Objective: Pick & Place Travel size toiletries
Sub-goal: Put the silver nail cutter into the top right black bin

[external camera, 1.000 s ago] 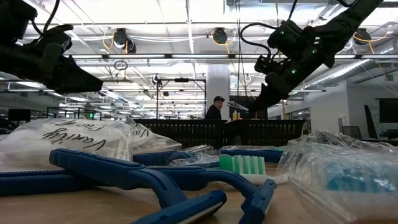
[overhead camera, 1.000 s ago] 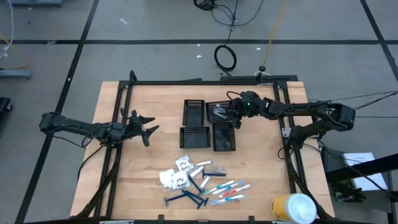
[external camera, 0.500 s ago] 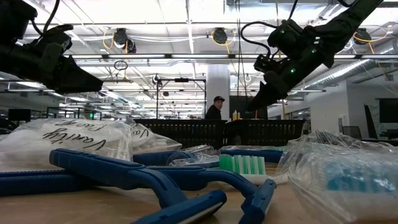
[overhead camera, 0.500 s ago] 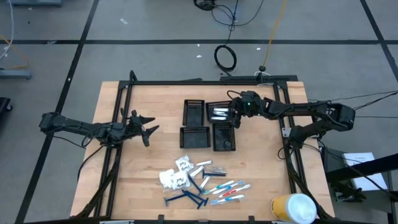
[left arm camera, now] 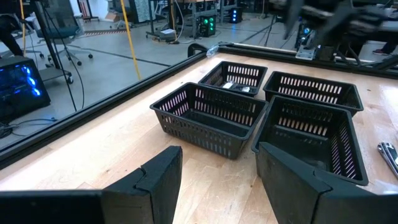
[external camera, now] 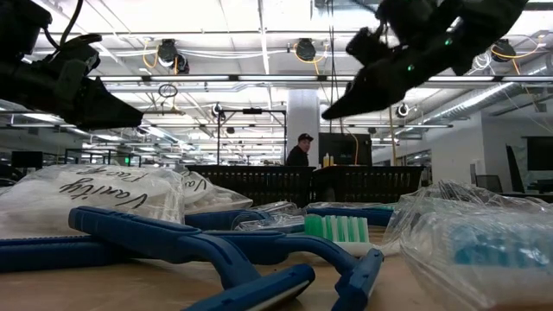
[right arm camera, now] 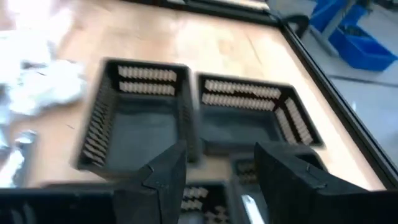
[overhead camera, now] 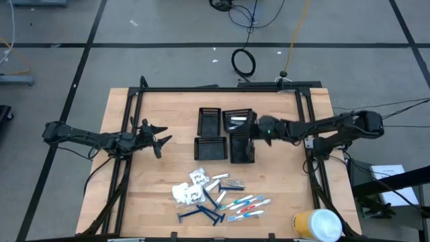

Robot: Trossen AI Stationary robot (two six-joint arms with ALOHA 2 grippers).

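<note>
- Two arms in view. Left gripper hovers near the table's left edge, about mid-depth, jaws spread and holding nothing; left wrist view shows both fingers apart with the trays ahead.
- Four black mesh trays sit as a block at table centre toward the far edge. Far-right tray holds a silvery piece; the others look empty or too dark to tell.
- Toiletries lie in a loose pile near the front edge, centre: white packets on the left, blue razors at the front, toothbrushes on the right with long axes running roughly left to right.
- Right gripper hangs over the right-hand trays, jaws parted and empty in the right wrist view.
- Yellow-and-white cylinder stands at the front-right corner.
- Judgement: the pile lies frontward of both grippers. The two are about equally far from it, left nearer the packets, right nearer the toothbrushes.
</note>
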